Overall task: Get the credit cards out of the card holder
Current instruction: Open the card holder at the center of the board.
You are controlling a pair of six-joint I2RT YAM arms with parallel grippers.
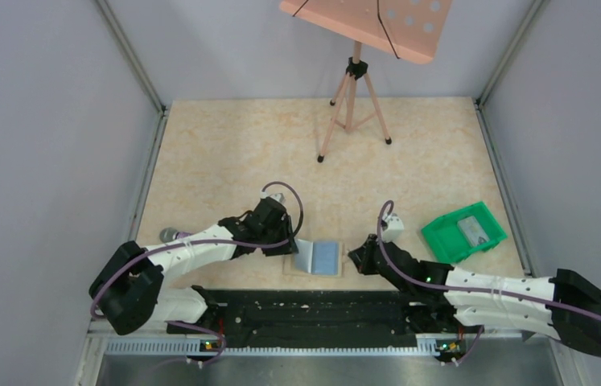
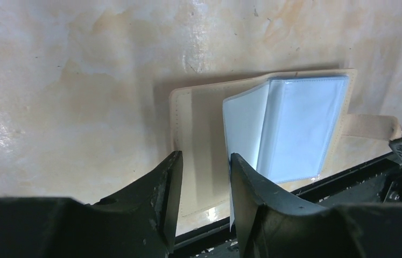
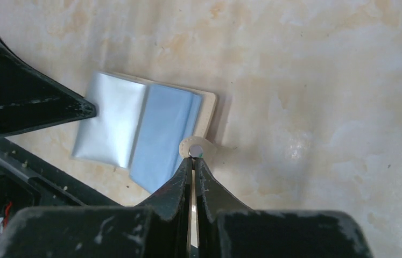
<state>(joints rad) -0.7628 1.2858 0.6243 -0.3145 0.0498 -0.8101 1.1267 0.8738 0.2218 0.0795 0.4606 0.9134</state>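
The card holder (image 1: pixel 319 257) lies open near the table's front edge, beige outside with light-blue sleeves (image 2: pixel 301 129). My left gripper (image 2: pixel 204 156) is open over its left beige panel (image 2: pixel 198 123); a raised clear sleeve touches the inner face of one finger. In the top view the left gripper (image 1: pixel 285 241) is at the holder's left edge. My right gripper (image 3: pixel 193 158) is shut on the holder's beige snap tab (image 3: pixel 194 146); in the top view it (image 1: pixel 357 257) is at the right edge. A pale silver leaf (image 3: pixel 110 126) lies on the left; I cannot tell if it is a credit card. One grey credit card (image 1: pixel 474 231) lies in the tray.
A green plastic tray (image 1: pixel 442 237) stands right of the card holder. A purple microphone (image 1: pixel 171 234) lies partly under the left arm. A pink music stand (image 1: pixel 351 88) stands at the back. Grey walls close in three sides; a black rail (image 1: pixel 313 310) runs along the front.
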